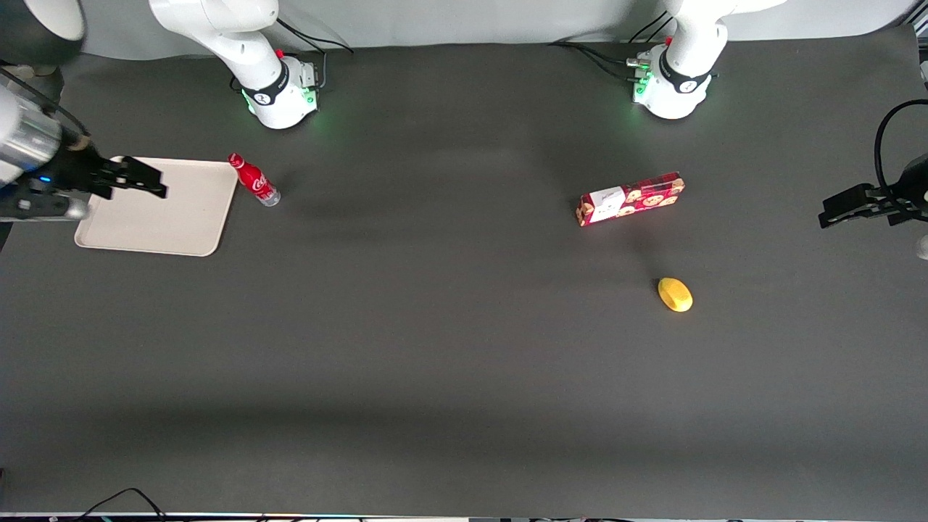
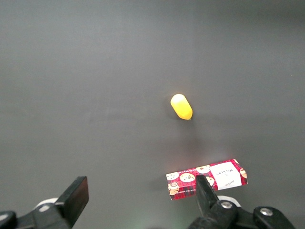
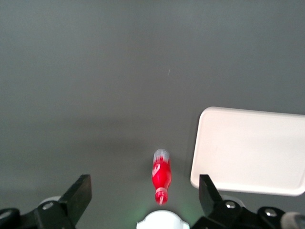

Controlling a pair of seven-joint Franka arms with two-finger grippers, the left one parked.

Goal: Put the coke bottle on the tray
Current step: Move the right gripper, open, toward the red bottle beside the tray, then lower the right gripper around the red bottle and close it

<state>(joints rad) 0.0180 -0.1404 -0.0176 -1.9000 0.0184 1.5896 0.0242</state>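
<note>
The coke bottle [image 1: 254,180], small and red with white script and a clear base, stands on the dark table right beside the tray's edge, apart from it. It also shows in the right wrist view [image 3: 161,174]. The tray [image 1: 156,210] is a flat cream rectangle with rounded corners, lying toward the working arm's end of the table; it also shows in the right wrist view [image 3: 250,150]. My right gripper [image 1: 148,177] hangs open and empty high above the table beside the tray, its fingers pointing toward the bottle. In the right wrist view the gripper [image 3: 144,188] has both black fingers spread wide.
A red cookie box [image 1: 631,198] and a yellow lemon-like object [image 1: 675,294] lie toward the parked arm's end of the table; both also show in the left wrist view, the box [image 2: 207,179] and the yellow object [image 2: 181,106]. The working arm's base [image 1: 279,90] stands farther from the camera than the bottle.
</note>
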